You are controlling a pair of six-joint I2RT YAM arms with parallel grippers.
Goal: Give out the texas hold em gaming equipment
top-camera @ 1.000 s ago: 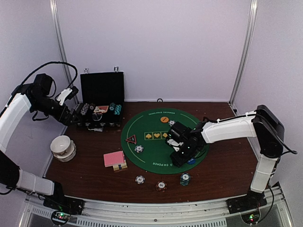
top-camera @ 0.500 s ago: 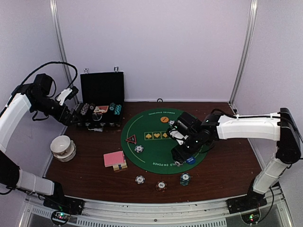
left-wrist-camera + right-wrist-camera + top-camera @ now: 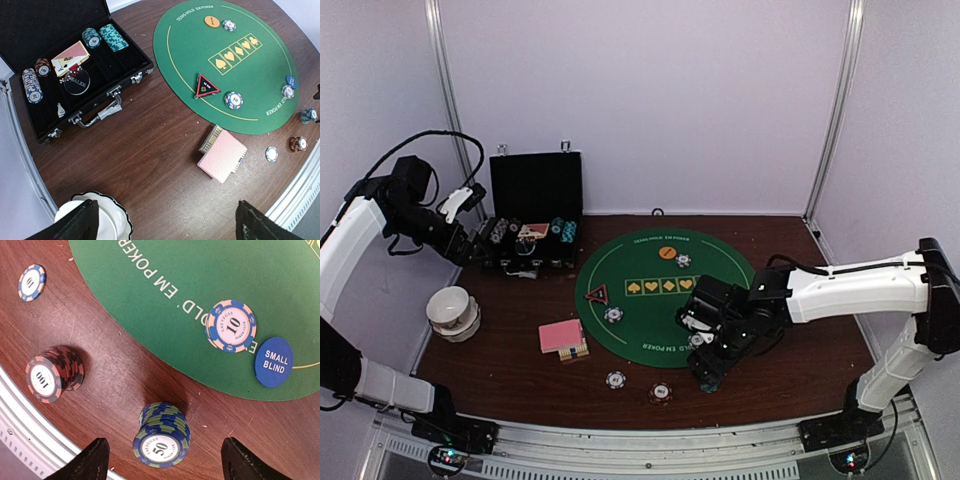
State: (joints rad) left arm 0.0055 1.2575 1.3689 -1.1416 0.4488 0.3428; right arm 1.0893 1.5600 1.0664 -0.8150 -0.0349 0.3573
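Observation:
My right gripper (image 3: 167, 462) is open just above the wood near the table's front edge. A blue-and-green stack of 50 chips (image 3: 162, 437) stands between its fingers, untouched. On the green mat (image 3: 200, 270) behind it lie a 10 chip (image 3: 232, 326) and the blue small-blind button (image 3: 273, 361). A red 100 stack (image 3: 52, 375) and a single chip (image 3: 31, 282) sit to the left. My left gripper (image 3: 167, 225) hangs open and empty high over the table's left side. Pink-backed cards (image 3: 222, 156), the triangle marker (image 3: 206, 86) and the orange button (image 3: 211, 21) show below it.
The black chip case (image 3: 532, 240) stands open at the back left with chips and cards inside. A white bowl (image 3: 452, 310) sits at the left edge. The metal rail (image 3: 650, 440) runs along the near edge, close to my right gripper (image 3: 708, 372).
My right gripper has opened wider and moved off the mat toward the near edge, over the 50 stack. The blue button stays on the mat. The left arm has not moved.

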